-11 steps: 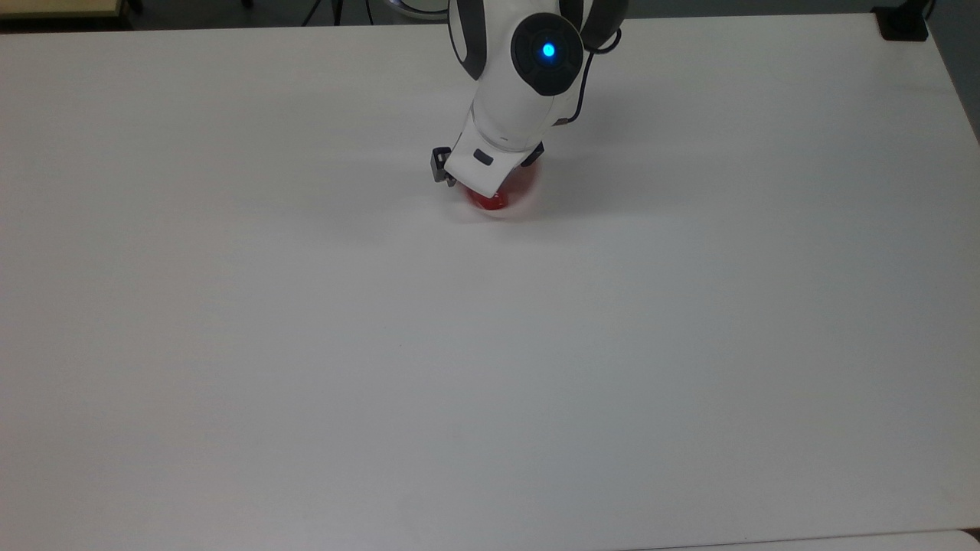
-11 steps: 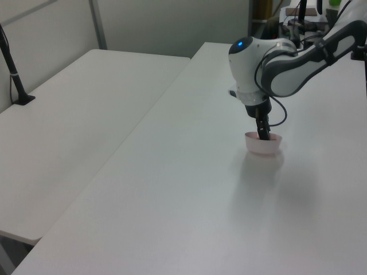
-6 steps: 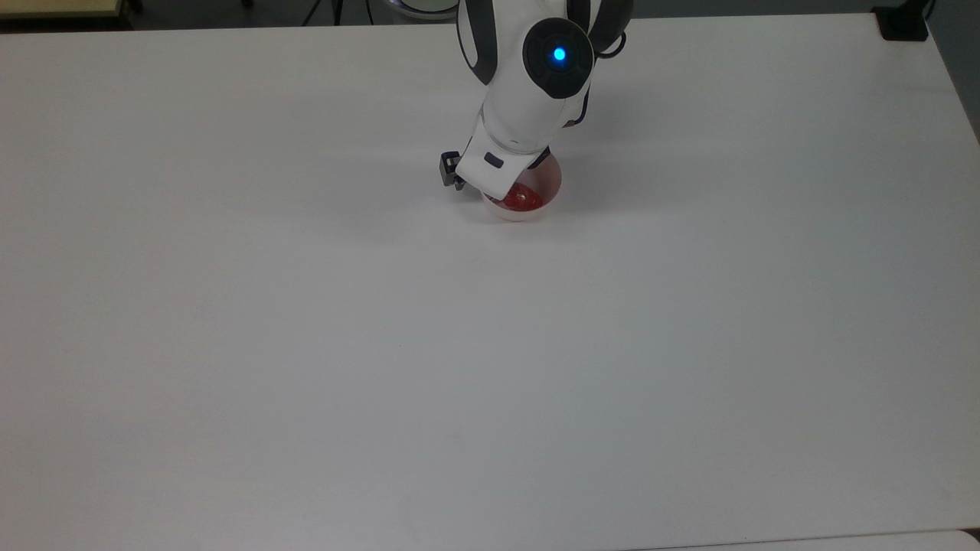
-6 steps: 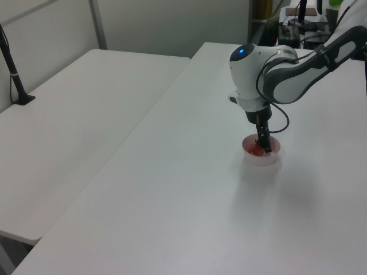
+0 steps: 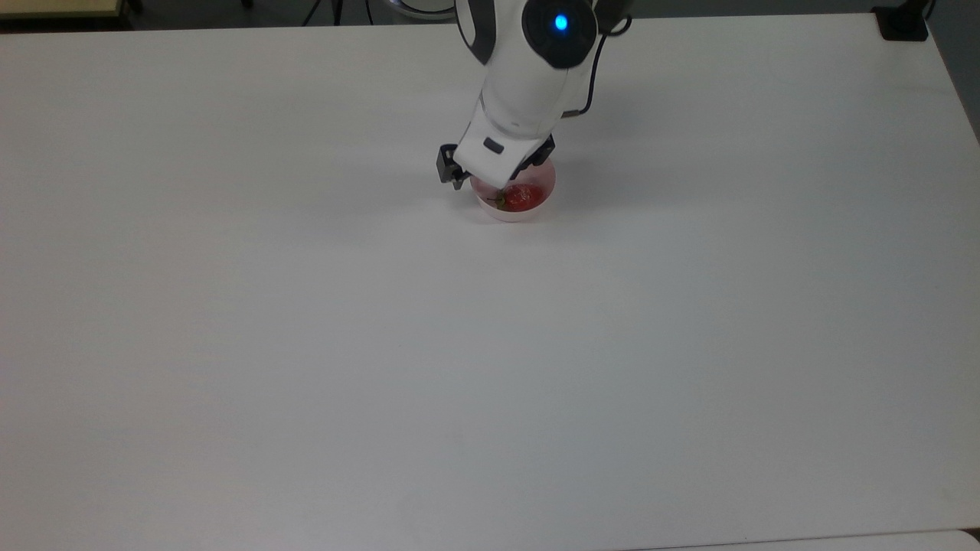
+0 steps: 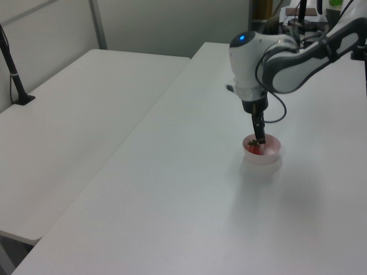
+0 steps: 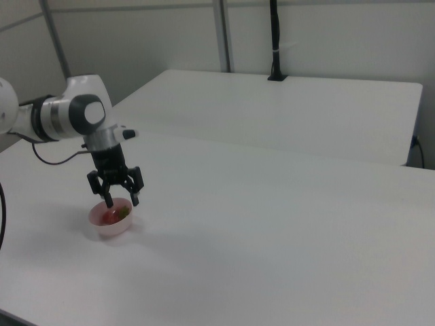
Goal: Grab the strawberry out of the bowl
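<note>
- bowl sits on the white table, toward the far edge in the top view, directly under the arm's wrist.
- strawberry lies inside the bowl, on its floor. in the top view the red body is toward the top view's right and the green cap toward the top view's left.
- top view: the white hand body covers the far part of the bowl. dark finger parts show on both sides of it, wide apart, so the gripper reads as open from this view. a small dark block sticks out on the hand's side toward the top view's left.
- right view: gripper is spread wide, fingers apart by about the bowl's width, tips at rim height over the bowl. nothing is held between them. strawberry shows as a red patch with a bit of green down in the bowl, below the tips.
- left view: gripper is seen edge-on, so it reads as one dark bar pointing straight down into the bowl. the spread is not visible from this side. strawberry shows red, at the side of the bowl toward the left view's left, just beside the dark tip. contact can't be told.
- left and right views show a second white table alongside with a dark post standing on it.
- blue light is lit on the arm joint above the wrist, also seen in the left view.
</note>
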Controlling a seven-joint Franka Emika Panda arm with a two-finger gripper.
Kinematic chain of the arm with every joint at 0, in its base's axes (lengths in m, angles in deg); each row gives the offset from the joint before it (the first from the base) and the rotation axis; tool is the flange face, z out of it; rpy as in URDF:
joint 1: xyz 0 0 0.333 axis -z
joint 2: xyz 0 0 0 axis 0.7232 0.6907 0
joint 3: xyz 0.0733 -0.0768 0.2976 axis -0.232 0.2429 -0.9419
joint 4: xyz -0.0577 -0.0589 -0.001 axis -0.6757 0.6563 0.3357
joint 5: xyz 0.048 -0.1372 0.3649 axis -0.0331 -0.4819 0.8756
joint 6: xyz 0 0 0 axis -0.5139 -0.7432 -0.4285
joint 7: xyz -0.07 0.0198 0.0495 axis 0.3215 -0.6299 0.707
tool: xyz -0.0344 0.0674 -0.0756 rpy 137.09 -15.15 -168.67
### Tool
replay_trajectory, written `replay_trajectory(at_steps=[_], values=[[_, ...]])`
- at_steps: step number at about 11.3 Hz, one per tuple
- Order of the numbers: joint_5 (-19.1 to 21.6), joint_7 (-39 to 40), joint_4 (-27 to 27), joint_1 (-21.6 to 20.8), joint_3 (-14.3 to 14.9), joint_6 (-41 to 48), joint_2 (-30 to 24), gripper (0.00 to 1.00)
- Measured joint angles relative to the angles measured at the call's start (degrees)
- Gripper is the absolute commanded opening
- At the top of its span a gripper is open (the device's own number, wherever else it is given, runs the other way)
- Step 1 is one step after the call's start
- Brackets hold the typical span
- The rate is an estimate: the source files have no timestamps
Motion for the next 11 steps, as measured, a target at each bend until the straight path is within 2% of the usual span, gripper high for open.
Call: replay_trajectory(at_steps=[1, 2, 3, 5, 8, 11], values=[[0.0, -0.2, 1.4, 0.1, 0.0, 1.6, -0.9, 0.81], [1.7, -2.0, 2.6, 0.1, 0.0, 2.8, -1.6, 0.80], [3.7, -5.0, 3.3, 0.1, 0.0, 3.3, -1.9, 0.80], [5.0, -13.7, 3.3, 0.0, 0.0, 3.3, -1.9, 0.80], [5.7, -32.2, 1.0, -0.1, -0.1, -4.5, -0.9, 0.77], [5.7, -37.4, -2.0, -0.1, -0.1, -8.2, 0.5, 0.76]])
